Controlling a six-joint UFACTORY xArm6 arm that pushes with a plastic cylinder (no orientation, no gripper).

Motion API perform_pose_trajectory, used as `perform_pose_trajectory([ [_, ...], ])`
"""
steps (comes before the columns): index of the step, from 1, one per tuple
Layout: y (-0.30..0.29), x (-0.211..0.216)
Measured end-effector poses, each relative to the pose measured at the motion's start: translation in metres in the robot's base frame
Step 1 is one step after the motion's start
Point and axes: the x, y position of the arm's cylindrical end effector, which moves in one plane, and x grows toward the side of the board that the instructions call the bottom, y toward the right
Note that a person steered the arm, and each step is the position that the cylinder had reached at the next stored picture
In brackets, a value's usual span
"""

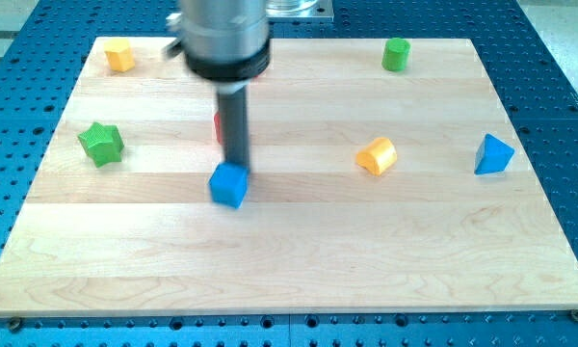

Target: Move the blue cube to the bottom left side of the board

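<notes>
My tip [238, 166] touches the blue cube [228, 185], which sits just below it toward the view's bottom; a bare rod, no jaws.

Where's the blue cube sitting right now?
The blue cube sits left of the board's centre, about halfway down the camera view. My tip touches its top-right edge, the green star lies to its left and a red block just above.

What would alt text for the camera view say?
My tip sits at the top edge of the blue cube, near the middle of a wooden board; other blocks scattered around include a green star at the view's left.
</notes>
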Motion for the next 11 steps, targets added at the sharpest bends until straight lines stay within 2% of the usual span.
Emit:
perform_pose_trajectory([
  [1,0.048,0.014],
  [2,0.022,0.045],
  [3,-0.078,0.066],
  [4,-0.025,0.012],
  [5,-0.078,0.011],
  [6,-0.144,0.03],
  [7,-0.14,0.009],
  [8,-0.168,0.008],
  [9,-0.163,0.052],
  [11,-0.163,0.05],
])
